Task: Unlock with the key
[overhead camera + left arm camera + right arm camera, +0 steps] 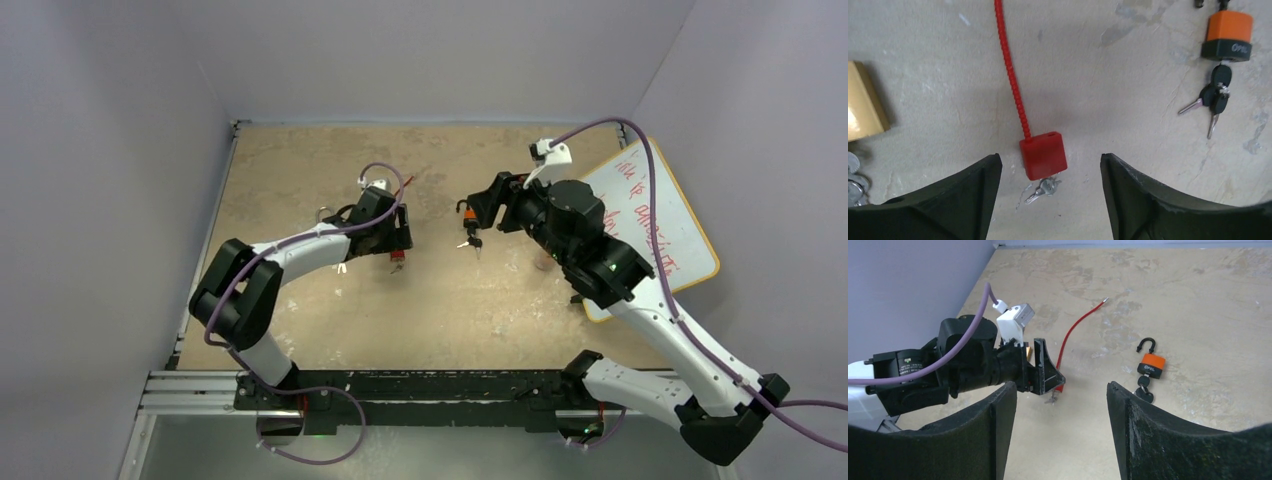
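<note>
Our left claw [1049, 162] hangs open above the red lock [1043, 159] on the counter [1128, 75], key [1046, 188] at its near end. We should pinch its body squarely; right claw [1060, 390] is open too.

Robotics lab test cell. Plain lilac partition walls [120, 150] enclose scuffed tan tabletop [480, 320]. Left arm [290, 250], right arm [600, 260] bolted to aluminium rail [200, 385]. Handwritten whiteboard [670, 230] at right. Purple cables [620, 125].
</note>
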`<state>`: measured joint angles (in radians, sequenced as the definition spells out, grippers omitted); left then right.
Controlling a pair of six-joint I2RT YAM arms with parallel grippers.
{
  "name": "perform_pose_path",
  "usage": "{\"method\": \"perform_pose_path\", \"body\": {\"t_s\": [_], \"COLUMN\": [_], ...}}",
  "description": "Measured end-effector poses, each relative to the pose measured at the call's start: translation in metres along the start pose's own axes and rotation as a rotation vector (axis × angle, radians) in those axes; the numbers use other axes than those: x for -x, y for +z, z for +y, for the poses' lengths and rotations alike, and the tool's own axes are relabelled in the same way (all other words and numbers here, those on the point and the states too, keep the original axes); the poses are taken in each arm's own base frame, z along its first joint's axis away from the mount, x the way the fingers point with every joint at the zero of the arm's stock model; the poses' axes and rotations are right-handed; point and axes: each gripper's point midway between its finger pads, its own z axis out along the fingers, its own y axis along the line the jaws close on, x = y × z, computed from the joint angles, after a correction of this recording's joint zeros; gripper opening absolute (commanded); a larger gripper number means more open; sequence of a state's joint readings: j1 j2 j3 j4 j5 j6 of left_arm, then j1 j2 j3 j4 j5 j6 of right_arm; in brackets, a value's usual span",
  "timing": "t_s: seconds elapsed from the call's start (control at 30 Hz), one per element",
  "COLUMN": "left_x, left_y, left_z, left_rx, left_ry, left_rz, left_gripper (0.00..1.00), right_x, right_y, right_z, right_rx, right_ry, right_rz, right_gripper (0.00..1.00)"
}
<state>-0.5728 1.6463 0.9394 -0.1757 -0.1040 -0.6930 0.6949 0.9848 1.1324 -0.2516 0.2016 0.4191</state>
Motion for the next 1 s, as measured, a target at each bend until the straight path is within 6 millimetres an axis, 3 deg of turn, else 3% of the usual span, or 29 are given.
{"method": "perform_pose_path", "body": {"t_s": [0.23, 0.37, 0.5, 0.7, 0.87, 1.0], "left_x": [0.033, 0.043, 0.075, 0.117, 0.123, 0.114], "left_y": [-0.009, -0.037, -0.104, -0.245, -0.323, -0.375], "left_z": [-0.013, -0.012, -0.019, -0.013, 0.012, 0.039], "left_rx": [0.004, 0.007, -0.059, -0.150, -0.088, -0.052], "left_ry": [0.057, 0.076, 0.064, 0.040, 0.029, 0.012], "left_rz": [-0.058, -0.095, -0.254, -0.538, -0.599, -0.656], "left_gripper": [0.82, 0.83, 0.85, 0.85, 0.85, 0.89], "right_x": [0.008, 0.007, 0.010, 0.023, 0.056, 0.074], "right_y": [-0.007, -0.012, -0.023, -0.054, -0.089, -0.118], "right_z": [-0.011, -0.024, -0.038, -0.059, -0.067, -0.077], "right_rx": [-0.048, -0.111, -0.175, -0.282, -0.363, -0.429], "right_ry": [-0.028, -0.050, -0.067, -0.058, -0.004, 0.024], "right_rz": [-0.038, -0.044, -0.056, -0.102, -0.170, -0.209], "right_gripper": [0.72, 0.79, 0.90, 0.99, 0.99, 0.99]}}
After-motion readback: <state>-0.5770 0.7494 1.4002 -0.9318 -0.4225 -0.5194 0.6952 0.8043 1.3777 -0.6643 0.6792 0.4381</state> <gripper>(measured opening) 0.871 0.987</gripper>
